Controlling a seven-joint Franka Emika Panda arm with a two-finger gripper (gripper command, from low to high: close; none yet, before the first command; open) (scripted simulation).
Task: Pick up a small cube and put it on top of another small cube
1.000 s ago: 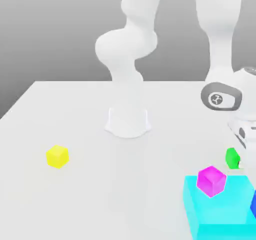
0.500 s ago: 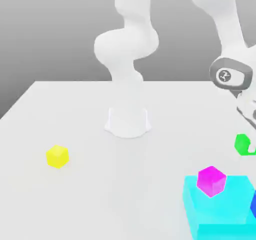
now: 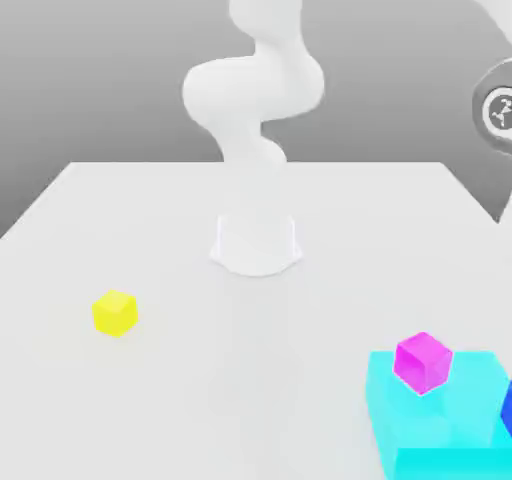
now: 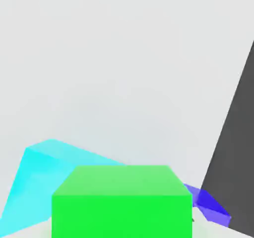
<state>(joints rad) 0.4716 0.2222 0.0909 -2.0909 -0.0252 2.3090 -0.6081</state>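
Observation:
The small green cube (image 4: 121,202) sits close under the hand camera, well above the table, with my gripper shut on it. Below it lie the cyan block (image 4: 37,177) and a blue piece (image 4: 209,206). In the exterior view the arm's wrist (image 3: 497,116) hangs high at the right edge. The magenta cube (image 3: 422,361) rests on the cyan block (image 3: 440,433) at the front right. The yellow cube (image 3: 115,312) stands alone on the table at the exterior view's left.
The arm's white base (image 3: 256,240) stands mid-table. A blue thing (image 3: 507,410) pokes in at the cyan block's right side. The white table (image 4: 124,68) ends at a dark edge (image 4: 238,133) close to the cyan block.
The arm has risen and swung toward the exterior view's right, lifting the green cube off the table and out of the exterior view. The other cubes stayed put.

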